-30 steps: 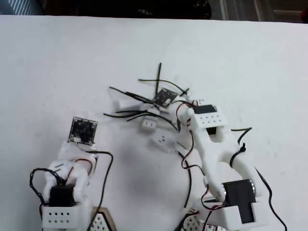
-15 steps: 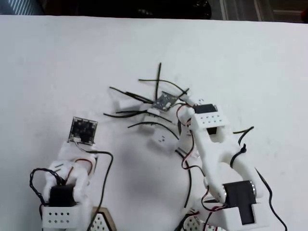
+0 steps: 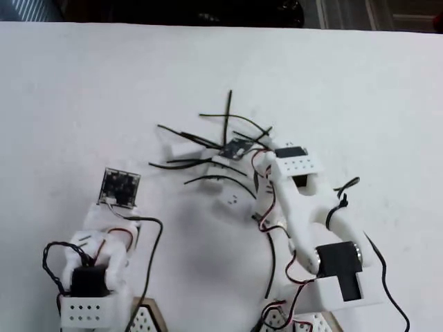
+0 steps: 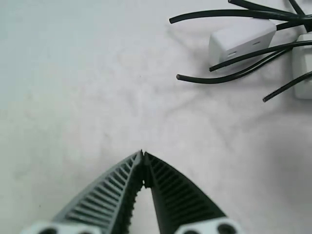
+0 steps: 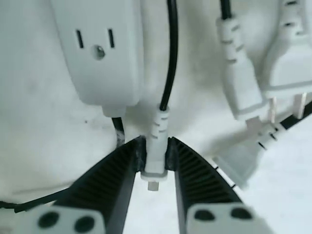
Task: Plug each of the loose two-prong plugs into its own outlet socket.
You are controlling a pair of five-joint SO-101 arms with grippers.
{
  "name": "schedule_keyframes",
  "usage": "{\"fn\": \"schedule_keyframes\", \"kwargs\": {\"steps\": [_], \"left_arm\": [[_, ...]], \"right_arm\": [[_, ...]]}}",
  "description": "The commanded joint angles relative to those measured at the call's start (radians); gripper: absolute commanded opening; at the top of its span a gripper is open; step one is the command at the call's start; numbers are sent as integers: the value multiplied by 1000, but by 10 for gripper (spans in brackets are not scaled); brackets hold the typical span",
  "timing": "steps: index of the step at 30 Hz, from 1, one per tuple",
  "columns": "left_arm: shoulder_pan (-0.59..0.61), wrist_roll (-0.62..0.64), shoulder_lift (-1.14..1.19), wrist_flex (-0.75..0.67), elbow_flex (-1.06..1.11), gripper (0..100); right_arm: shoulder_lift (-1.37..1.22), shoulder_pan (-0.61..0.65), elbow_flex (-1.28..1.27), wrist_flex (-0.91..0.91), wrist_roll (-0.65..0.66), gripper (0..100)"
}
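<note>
Right wrist view: right end effector point(image 5: 155, 144) clamped on white plug point(image 5: 158, 122), its black cord point(image 5: 170, 58) running alongside outlet block point(image 5: 97, 48), plug just short of block. Step: grasp made, insertion not yet. Prong end looks turned toward wrist, away from socket slots, so next move likely needs lift, re-aim, prongs squared to slots. Another loose plug point(image 5: 241, 97) lies nearby. Left end effector point(image 4: 143, 160) closed, empty, over bare tabletop point(image 4: 73, 97).

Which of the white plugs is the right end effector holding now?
The slim plug nearest the outlet block: the right end effector is shut on it. The other plugs lie loose off to one side, untouched.
</note>
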State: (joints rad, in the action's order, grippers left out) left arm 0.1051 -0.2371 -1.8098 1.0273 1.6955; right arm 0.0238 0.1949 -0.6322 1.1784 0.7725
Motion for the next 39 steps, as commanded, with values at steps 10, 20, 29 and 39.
{"fn": "schedule_keyframes", "kwargs": {"steps": [10, 20, 29, 39], "left_arm": [[8, 0, -5, -14, -3, 27], [8, 0, -5, -20, -9, 25], [1, 14, -5, -172, -83, 25], [-116, 264, -5, -433, -117, 27]], "right_arm": [[8, 2, 41, 12, 5, 15], [410, 4, 35, 166, -94, 17], [840, 134, 35, 309, -342, 18], [1029, 392, -92, 85, -612, 18]]}}
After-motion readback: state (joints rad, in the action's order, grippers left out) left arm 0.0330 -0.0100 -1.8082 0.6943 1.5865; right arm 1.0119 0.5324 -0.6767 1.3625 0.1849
